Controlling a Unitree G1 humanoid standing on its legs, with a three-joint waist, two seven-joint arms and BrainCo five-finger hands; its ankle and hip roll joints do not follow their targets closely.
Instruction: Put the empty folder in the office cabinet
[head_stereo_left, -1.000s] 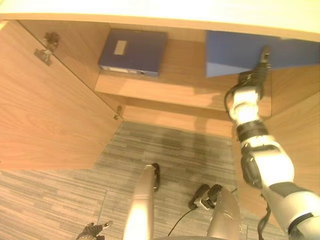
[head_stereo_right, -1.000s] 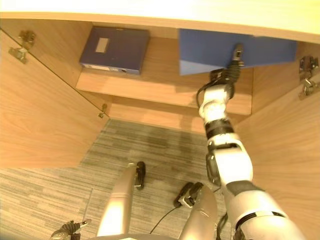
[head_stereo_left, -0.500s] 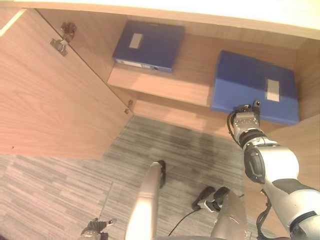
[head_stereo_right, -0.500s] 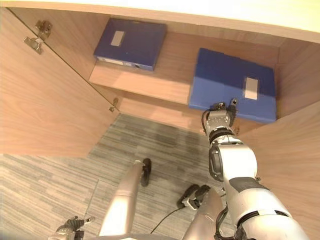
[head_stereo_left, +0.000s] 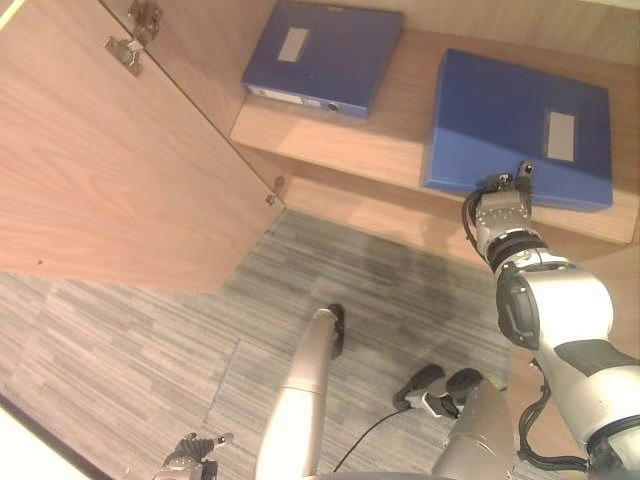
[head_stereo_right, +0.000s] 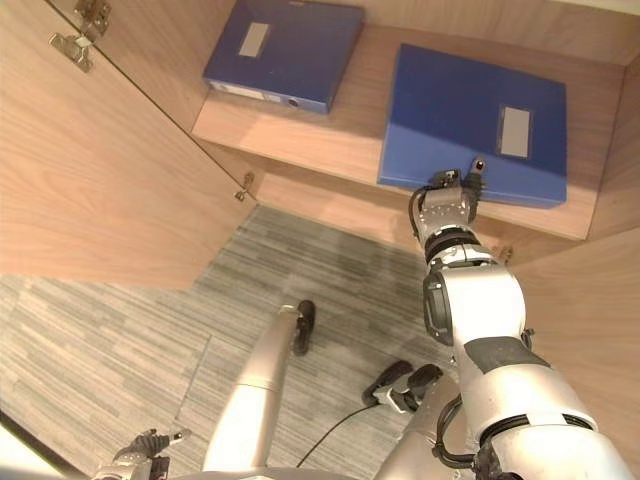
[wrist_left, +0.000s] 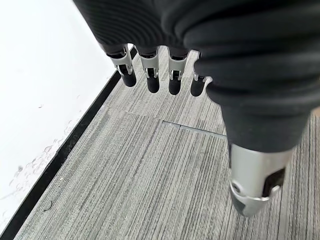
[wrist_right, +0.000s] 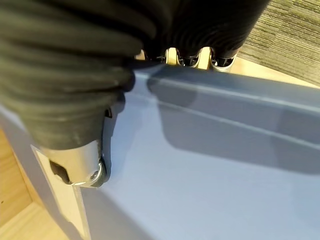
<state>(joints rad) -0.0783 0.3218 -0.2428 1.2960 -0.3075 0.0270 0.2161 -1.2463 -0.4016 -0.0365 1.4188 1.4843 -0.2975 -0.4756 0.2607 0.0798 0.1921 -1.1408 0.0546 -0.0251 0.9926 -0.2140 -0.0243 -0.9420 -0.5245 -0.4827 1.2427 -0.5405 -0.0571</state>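
The folder lies flat on the cabinet shelf, pale label up, its front edge at the lip of the shelf. The right hand is at that front edge: in the right wrist view the thumb lies over the folder's top face while the fingers pass beyond the folder's edge and are hidden behind it, so whether they are curled round the folder or merely resting cannot be determined. In the eye views one dark fingertip stands up just over the folder's front edge. A second folder, darker blue, lies flat farther along the same shelf to the left, well apart from the hand and from the first folder. The left cabinet door stands open, hinges showing on its inner face. The left hand hangs low over grey carpet, beside a white wall with a dark skirting strip; its fingers are straight and relaxed, thumb apart, holding nothing.
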